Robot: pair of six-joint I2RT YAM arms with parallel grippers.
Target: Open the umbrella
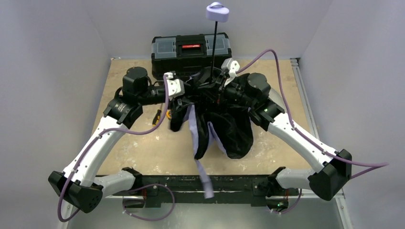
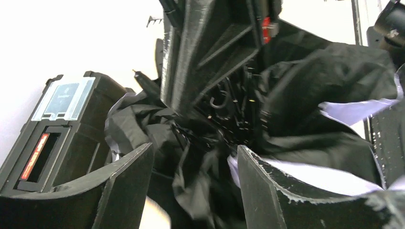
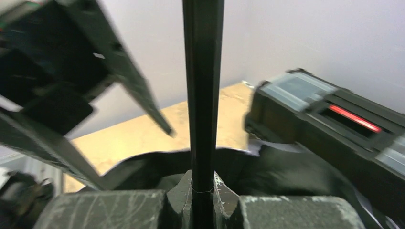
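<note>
The umbrella (image 1: 224, 129) hangs over mid-table with its thin black shaft (image 1: 215, 43) pointing up and the pale handle (image 1: 217, 12) at the top. Its black and lavender canopy droops in folds below the grippers. My right gripper (image 1: 220, 87) is shut on the shaft (image 3: 203, 95), which is clamped in the notch between its fingertips (image 3: 203, 191). My left gripper (image 1: 191, 89) is pushed into the canopy just left of the shaft. Its fingers (image 2: 129, 186) stand apart, with loose black fabric (image 2: 200, 167) and ribs between them, not pinched.
A black toolbox (image 1: 191, 50) with a red latch stands at the table's back edge, right behind the umbrella, and shows again as the toolbox (image 2: 52, 138) and toolbox (image 3: 329, 119). A lavender strap (image 1: 204, 179) dangles toward the near edge. Grey walls enclose the plywood table (image 1: 138, 148).
</note>
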